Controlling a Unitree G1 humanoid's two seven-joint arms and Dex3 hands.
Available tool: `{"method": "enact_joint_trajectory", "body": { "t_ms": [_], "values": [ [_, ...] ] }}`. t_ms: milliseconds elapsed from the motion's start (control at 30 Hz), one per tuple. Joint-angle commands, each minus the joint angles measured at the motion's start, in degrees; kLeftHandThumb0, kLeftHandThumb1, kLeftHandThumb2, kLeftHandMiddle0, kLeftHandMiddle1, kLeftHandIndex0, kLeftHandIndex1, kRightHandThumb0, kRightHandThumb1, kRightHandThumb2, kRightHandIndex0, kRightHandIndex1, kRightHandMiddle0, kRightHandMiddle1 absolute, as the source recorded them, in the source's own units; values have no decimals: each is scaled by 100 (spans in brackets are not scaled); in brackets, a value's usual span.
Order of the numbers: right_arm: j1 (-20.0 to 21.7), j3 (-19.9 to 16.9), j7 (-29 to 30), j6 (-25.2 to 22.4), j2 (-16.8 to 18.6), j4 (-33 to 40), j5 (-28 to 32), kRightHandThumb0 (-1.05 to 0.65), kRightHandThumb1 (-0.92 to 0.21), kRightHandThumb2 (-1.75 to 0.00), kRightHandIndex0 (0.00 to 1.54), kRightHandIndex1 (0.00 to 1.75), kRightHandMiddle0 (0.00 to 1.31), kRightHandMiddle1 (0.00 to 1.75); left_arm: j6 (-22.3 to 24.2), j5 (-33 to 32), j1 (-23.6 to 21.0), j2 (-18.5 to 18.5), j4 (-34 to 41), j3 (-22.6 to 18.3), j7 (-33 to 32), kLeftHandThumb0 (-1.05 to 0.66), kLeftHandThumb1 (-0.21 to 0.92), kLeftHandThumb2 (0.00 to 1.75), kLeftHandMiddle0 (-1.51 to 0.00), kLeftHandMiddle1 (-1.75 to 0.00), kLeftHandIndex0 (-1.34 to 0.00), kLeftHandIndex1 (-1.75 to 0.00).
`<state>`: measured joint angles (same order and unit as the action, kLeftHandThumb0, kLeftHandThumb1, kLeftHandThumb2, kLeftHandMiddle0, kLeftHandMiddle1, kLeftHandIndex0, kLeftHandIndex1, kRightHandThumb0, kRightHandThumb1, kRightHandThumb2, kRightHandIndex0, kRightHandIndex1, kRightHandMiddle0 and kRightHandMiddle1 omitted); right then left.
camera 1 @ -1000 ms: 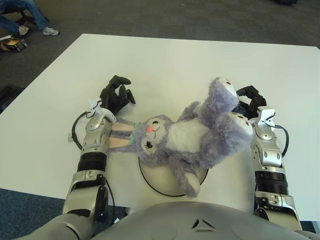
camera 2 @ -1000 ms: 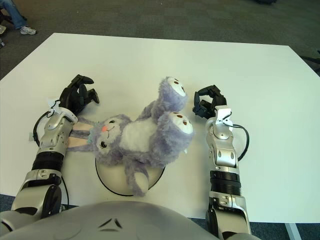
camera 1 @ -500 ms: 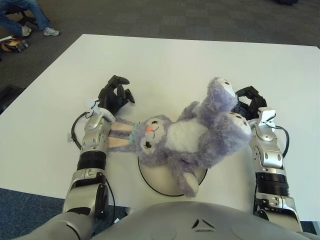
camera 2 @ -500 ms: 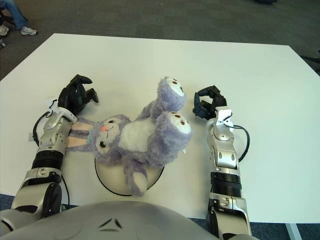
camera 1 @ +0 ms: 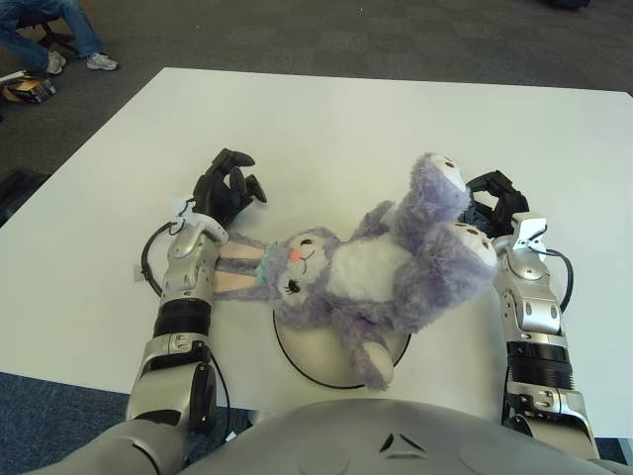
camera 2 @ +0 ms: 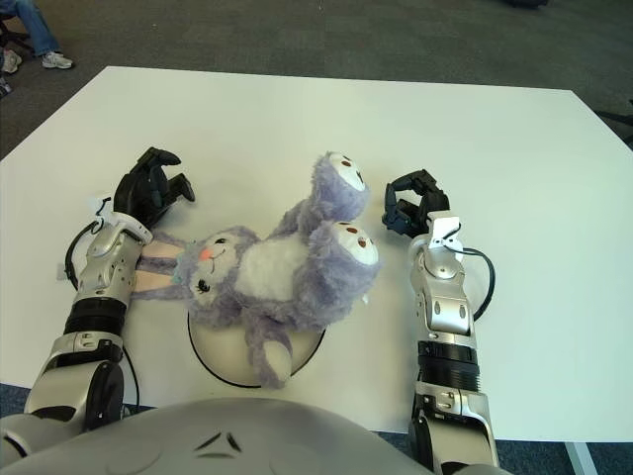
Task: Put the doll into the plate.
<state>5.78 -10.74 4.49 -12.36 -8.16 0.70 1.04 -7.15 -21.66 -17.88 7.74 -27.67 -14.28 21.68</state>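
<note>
- Left eye view: a purple plush doll lies on its back across a white plate with a dark rim, at the near edge of a white table.
- Doll: its head points toward 9 o'clock and its two feet rise toward 1 o'clock; its pink-lined ears trail off the plate onto the table, and one arm hangs over the plate's near rim at 6 o'clock.
- Plate: only its near arc and a small part of its face show beneath the doll's body.
- Left hand: sits at 10 o'clock from the doll's head, apart from the plush, fingers loosely curled and holding nothing; its forearm runs just beside the ears.
- Right hand: sits at 3 o'clock from the doll's raised feet, just beside them, fingers curled and holding nothing.
- Background: dark carpet surrounds the table; a seated person's legs show at 11 o'clock.
</note>
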Motion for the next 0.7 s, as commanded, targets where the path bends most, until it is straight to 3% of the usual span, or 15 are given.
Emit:
{"method": "enact_joint_trajectory", "body": {
  "t_ms": [0,667],
  "values": [
    [-212,-3,-11,-291,0,-205,-24,-41,-54,-103,104,175,44,175,206,-60,320,-125,-341,-55,15,-41,56,100,-94,-175,-42,-175],
    [-199,-2,-25,-251,19,-238,-6,-42,-54,-103,104,175,44,175,85,-48,351,-114,-295,-75,136,-42,51,108,-102,-175,-46,-175]
  ]
}}
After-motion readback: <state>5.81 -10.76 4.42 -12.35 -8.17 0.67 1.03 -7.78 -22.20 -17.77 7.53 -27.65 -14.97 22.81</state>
